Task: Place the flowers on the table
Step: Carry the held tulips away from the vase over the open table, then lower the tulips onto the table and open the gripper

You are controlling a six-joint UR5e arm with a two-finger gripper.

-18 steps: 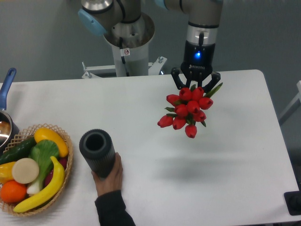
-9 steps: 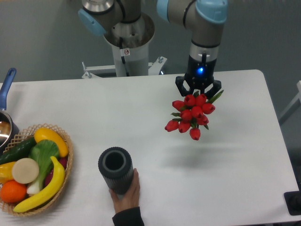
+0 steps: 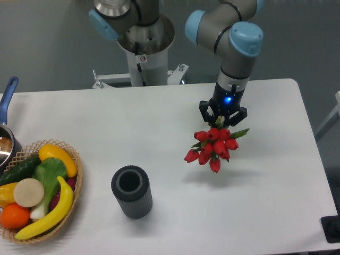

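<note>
The flowers [image 3: 213, 146], a bunch of red tulips with green leaves, hang head-down from my gripper [image 3: 222, 119], which is shut on their stems. The stem ends show between the gripper's fingers. The bunch is held above the white table [image 3: 265, 186], right of centre, and casts a shadow on it. I cannot tell whether the blooms touch the tabletop.
A dark grey ribbed vase [image 3: 131, 192] stands upright at the front centre-left. A wicker basket [image 3: 74, 204] of fruit and vegetables sits at the front left. A pot with a blue handle [image 3: 8, 95] is at the left edge. The robot base [image 3: 144, 48] stands behind the table.
My gripper has moved lower and slightly forward with the flowers. The human hand that moved the vase to the right has let go and left the view.
</note>
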